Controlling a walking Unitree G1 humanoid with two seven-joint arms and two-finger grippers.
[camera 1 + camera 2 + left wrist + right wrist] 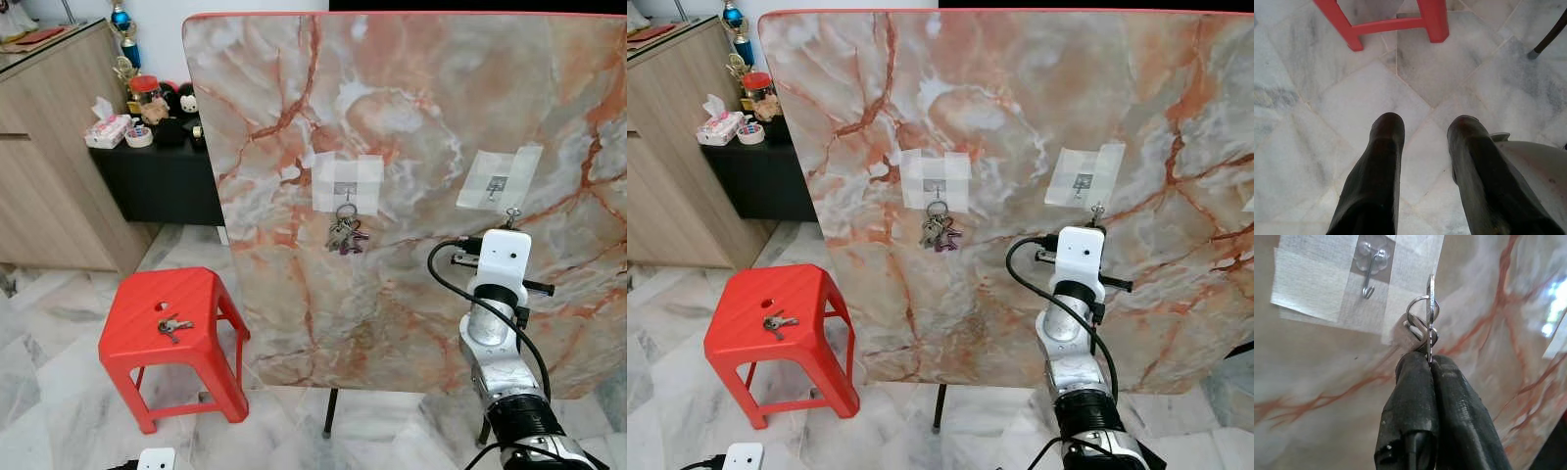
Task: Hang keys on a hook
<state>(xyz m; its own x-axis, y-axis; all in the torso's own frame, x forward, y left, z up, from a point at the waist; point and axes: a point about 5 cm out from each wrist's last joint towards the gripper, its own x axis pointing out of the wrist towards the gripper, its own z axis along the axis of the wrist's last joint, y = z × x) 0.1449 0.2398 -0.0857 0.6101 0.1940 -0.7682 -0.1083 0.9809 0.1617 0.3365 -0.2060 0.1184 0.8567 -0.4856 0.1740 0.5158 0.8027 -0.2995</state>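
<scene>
My right gripper (1429,363) is shut on a key with its ring (1422,313), held up against the marble board just below and beside a taped clear hook (1369,281). In the eye views that hook (497,183) sits on the board's right half, with the key tip (511,212) showing above my white right wrist (505,257). Another taped hook (345,188) to the left carries a bunch of keys (346,234). A third set of keys (172,326) lies on the red stool (201,294). My left gripper (1422,129) hangs open over the floor.
The marble board (411,108) stands upright on thin black legs (330,413). A wooden cabinet (49,166) and a low black shelf (162,176) with small items stand at the far left. The floor is pale marble tile (1352,103).
</scene>
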